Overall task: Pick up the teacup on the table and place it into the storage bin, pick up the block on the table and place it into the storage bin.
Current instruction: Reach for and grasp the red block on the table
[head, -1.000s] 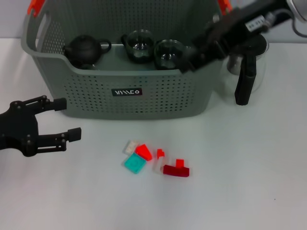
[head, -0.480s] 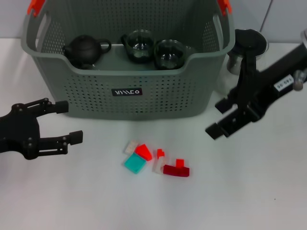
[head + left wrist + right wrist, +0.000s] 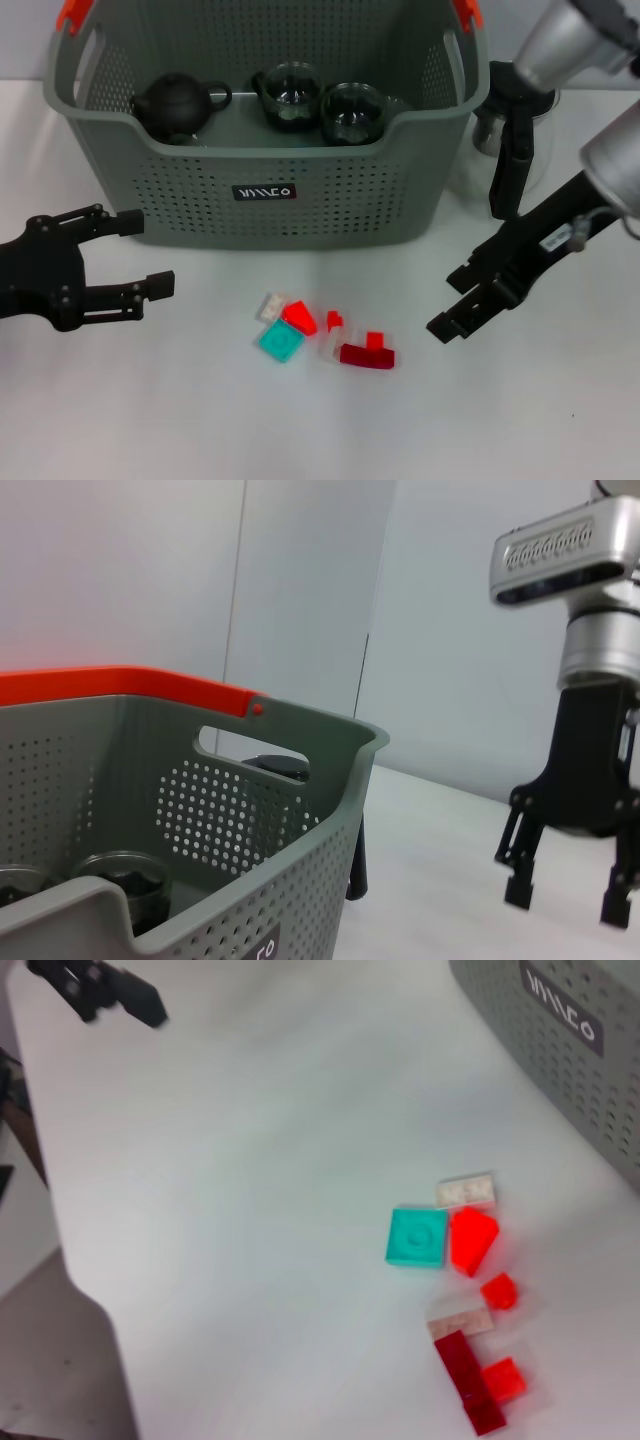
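Note:
The grey-green storage bin [image 3: 270,180] stands at the back of the white table. Two glass teacups [image 3: 352,110] sit inside it beside a black teapot [image 3: 175,103]. Several small blocks lie in front of the bin: a teal block [image 3: 280,343], a bright red one [image 3: 299,317], a dark red one [image 3: 367,355] and white pieces. My right gripper [image 3: 452,300] hangs open and empty just right of the blocks, apart from them. My left gripper [image 3: 148,252] rests open and empty at the table's left. In the right wrist view the teal block [image 3: 416,1237] lies below the camera.
A glass pitcher with a black handle [image 3: 513,150] stands right of the bin, behind my right arm. The bin takes up the lower left of the left wrist view, with the right gripper [image 3: 563,900] beyond it. The left gripper [image 3: 110,990] shows far off in the right wrist view.
My right arm has swung from above the bin's right rim down and forward to the table, right of the blocks. The left arm and the blocks have stayed put.

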Controlling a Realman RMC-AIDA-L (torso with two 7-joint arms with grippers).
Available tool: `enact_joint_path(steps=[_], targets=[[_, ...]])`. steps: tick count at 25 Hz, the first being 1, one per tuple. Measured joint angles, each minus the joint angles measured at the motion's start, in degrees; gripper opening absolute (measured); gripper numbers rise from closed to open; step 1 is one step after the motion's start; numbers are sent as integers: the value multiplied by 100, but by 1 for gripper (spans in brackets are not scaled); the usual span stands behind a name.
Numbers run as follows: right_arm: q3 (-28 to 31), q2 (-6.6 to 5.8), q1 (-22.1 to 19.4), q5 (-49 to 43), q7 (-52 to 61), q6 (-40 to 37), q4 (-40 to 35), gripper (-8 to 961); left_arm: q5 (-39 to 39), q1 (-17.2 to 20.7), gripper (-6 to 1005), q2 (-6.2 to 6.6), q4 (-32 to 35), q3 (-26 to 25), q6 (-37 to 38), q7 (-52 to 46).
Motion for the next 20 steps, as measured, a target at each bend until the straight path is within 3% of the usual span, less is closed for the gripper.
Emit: enact_joint_path(steps=[11,20], targets=[[-1281,189,139,-229,-192,1059,688,823,0,-32,888,0,-157,11,-76,141],[-1987,197,238,-254,-200,1730,1121,824,0,-14,888,-1,-279,2,-161,183]])
